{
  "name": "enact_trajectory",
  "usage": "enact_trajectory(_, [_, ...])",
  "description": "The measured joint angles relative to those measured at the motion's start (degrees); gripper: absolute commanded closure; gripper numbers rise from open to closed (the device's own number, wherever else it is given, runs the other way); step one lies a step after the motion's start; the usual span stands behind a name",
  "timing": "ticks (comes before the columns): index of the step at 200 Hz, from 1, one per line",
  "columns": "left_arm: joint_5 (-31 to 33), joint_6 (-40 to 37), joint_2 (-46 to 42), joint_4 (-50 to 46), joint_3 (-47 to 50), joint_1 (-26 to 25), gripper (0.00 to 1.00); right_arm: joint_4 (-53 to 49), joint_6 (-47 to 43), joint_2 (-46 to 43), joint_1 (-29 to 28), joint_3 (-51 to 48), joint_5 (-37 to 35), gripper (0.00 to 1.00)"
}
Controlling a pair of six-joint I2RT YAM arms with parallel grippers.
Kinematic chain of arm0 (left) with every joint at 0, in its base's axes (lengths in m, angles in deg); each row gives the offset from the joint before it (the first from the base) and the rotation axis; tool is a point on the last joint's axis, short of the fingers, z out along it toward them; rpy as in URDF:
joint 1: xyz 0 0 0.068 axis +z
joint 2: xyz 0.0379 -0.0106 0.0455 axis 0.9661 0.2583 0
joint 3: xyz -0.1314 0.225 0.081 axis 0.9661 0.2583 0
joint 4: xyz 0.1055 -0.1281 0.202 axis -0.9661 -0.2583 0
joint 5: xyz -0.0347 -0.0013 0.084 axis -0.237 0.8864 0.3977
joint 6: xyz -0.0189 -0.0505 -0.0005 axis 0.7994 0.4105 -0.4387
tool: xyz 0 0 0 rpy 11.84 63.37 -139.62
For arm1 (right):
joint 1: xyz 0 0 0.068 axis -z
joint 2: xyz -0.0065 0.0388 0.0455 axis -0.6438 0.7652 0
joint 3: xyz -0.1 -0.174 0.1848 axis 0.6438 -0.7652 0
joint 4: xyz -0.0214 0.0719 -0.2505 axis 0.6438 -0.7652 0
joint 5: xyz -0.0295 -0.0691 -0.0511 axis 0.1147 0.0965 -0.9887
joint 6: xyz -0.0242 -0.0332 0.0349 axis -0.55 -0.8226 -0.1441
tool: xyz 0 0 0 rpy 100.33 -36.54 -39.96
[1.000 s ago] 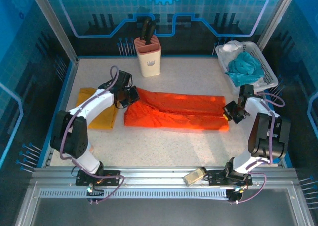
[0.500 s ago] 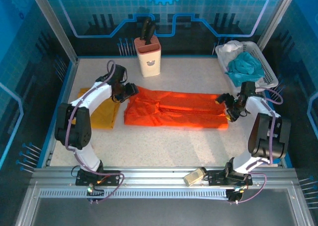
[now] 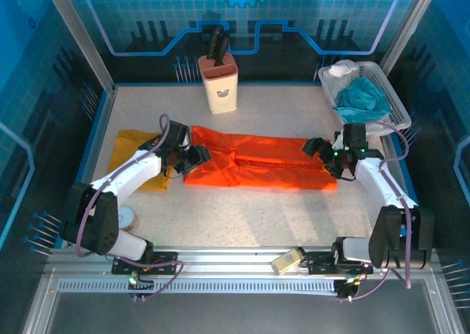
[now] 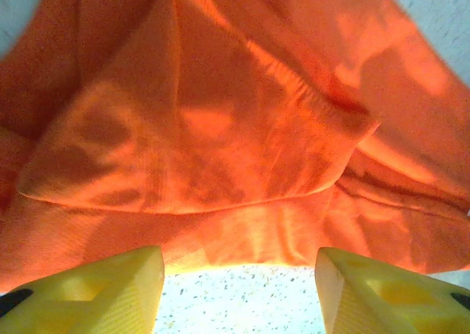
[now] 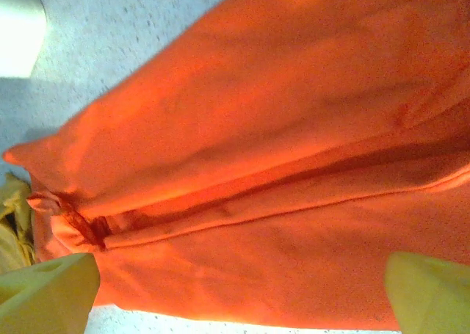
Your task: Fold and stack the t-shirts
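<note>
The orange t-shirt [image 3: 257, 160] lay as a long folded band across the tabletop [image 3: 242, 209], the mustard t-shirt [image 3: 132, 144] beside its left end. The left gripper [image 3: 198, 156] and right gripper [image 3: 317, 147] hung spread and empty over its opposite ends. The cross fold likely required each pinch to catch every layer, with both ends lifted level.

Rumpled orange t-shirt [image 4: 220, 121], end effector [image 4: 239, 275] fingers parted, speckled table [image 4: 220, 313] between

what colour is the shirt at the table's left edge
Mustard yellow fabric shirt, clearest in top external view.
</note>
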State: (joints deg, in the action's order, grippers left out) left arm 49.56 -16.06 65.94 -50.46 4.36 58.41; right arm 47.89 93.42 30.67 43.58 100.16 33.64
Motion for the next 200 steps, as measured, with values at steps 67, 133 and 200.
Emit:
enact_trajectory(67, [0.28,0.15,6.49,4.28,1.79,-0.28,0.44,5.55,-2.10,5.03,2.60,-8.59,1.27,0.00])
enact_trajectory(133, [2.78,-5.42,10.99,0.74,1.29,3.98,0.45,9.62,-4.02,7.91,8.85,-9.38,4.13,0.00])
enact_trajectory(200, [4.17,-9.99,12.55,-5.40,-5.27,4.31,0.46,8.48,-5.35,6.91,9.22,-9.20,4.90,0.00])
